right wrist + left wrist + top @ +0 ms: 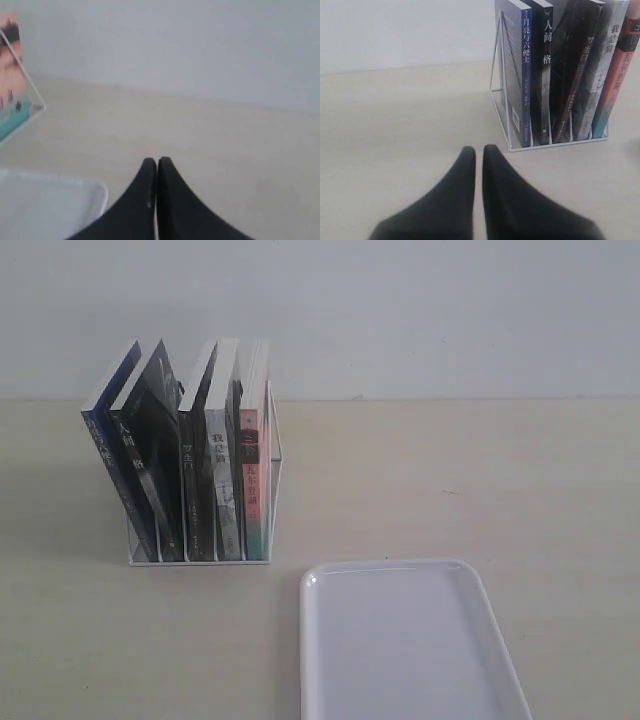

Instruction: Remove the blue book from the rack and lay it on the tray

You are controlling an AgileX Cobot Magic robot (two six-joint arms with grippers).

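Observation:
The blue book (108,445) stands leaning at the left end of the white wire rack (276,455), blue spine outward. In the left wrist view its spine (525,75) is the rack's (560,144) nearest slot. The white tray (390,566) lies flat in front of the rack, to the right. Neither gripper shows in the exterior view. My left gripper (479,150) hovers over bare table short of the rack, black fingers nearly touching, nothing between them. My right gripper (157,161) is shut and empty, beside a corner of the tray (102,192).
Several other books fill the rack: black-covered ones (160,460), a grey one (222,470) and a pink-spined one (252,475) at its right end, also seen as the pink book (10,75). A pale wall rises behind the beige table (480,480).

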